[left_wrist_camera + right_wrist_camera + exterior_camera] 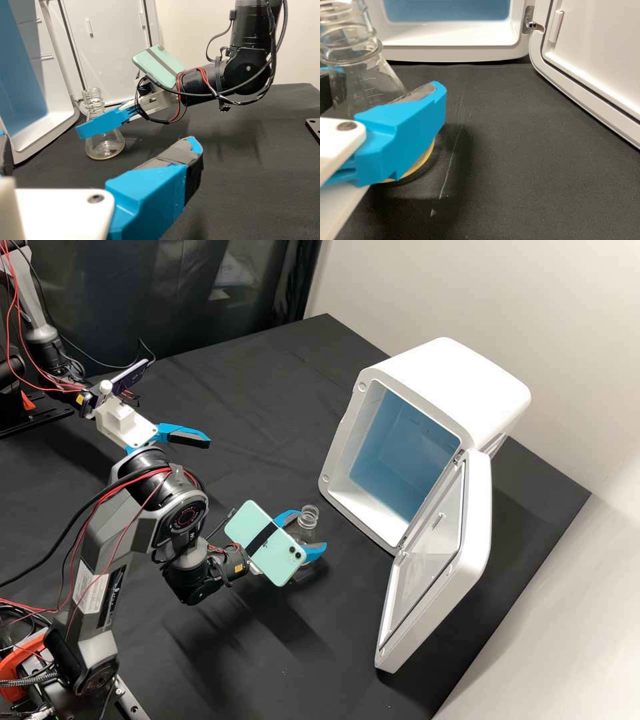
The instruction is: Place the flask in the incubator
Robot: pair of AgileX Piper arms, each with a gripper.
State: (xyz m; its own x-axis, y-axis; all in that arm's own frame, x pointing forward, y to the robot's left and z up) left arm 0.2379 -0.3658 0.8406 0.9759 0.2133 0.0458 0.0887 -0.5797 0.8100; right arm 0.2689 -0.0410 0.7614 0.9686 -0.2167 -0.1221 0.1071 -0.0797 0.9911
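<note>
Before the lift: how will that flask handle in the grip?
The flask is clear glass, so probably rigid, slick and breakable. It looks nearly empty, so likely light. Wide base, narrow neck: should stand steady, though the sloped wall may slip in the right gripper.

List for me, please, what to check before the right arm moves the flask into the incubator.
1. The door of the incubator is swung open: ok.
2. The flask stands upright on the bench: ok.
3. The right gripper is around the flask: ok; firm hold: cannot tell.
4. The left gripper is open, off to the side of flask and incubator: ok.
5. The flask is capped: not ok, its mouth looks open.
</note>
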